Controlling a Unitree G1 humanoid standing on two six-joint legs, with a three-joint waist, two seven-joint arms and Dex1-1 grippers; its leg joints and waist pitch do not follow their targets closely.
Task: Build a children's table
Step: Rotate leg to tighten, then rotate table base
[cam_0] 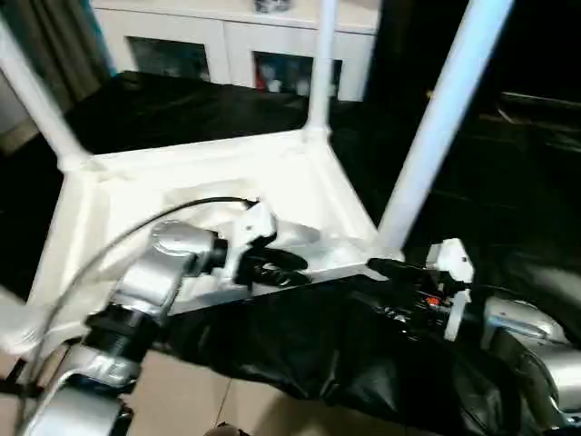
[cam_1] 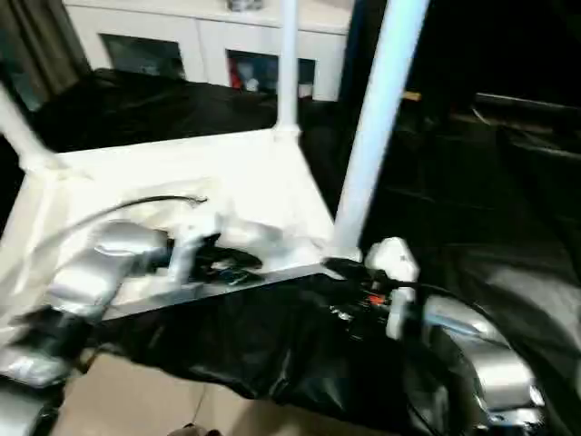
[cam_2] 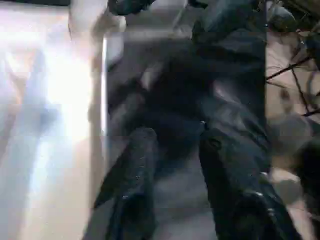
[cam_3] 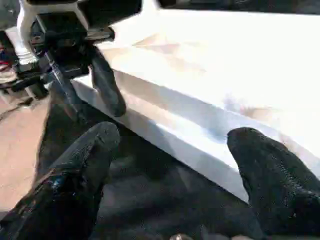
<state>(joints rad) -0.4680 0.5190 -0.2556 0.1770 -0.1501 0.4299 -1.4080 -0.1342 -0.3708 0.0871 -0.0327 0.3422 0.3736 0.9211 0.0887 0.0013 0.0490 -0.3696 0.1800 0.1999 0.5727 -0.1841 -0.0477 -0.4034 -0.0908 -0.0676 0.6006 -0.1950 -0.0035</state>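
Note:
The children's table lies upside down on a black cloth, its white tabletop [cam_0: 309,186] showing the hollow underside. Three white legs stand up from its corners: one at the near right [cam_0: 445,118], one at the back [cam_0: 320,64], one at the far left [cam_0: 36,100]. My left gripper [cam_0: 283,265] hovers at the tabletop's near rim, open, with nothing between its fingers [cam_2: 137,165]. My right gripper [cam_0: 388,267] sits close to the near right corner socket, open wide and empty. In the right wrist view the rim [cam_3: 200,125] lies just beyond its fingertips [cam_3: 100,142].
A white cabinet [cam_0: 236,41] with glass doors stands behind the table. The black cloth [cam_0: 318,354] hangs over the near edge above beige floor tiles [cam_0: 182,400]. A grey cable [cam_0: 109,245] arcs over my left forearm. A curtain [cam_0: 54,36] hangs at the back left.

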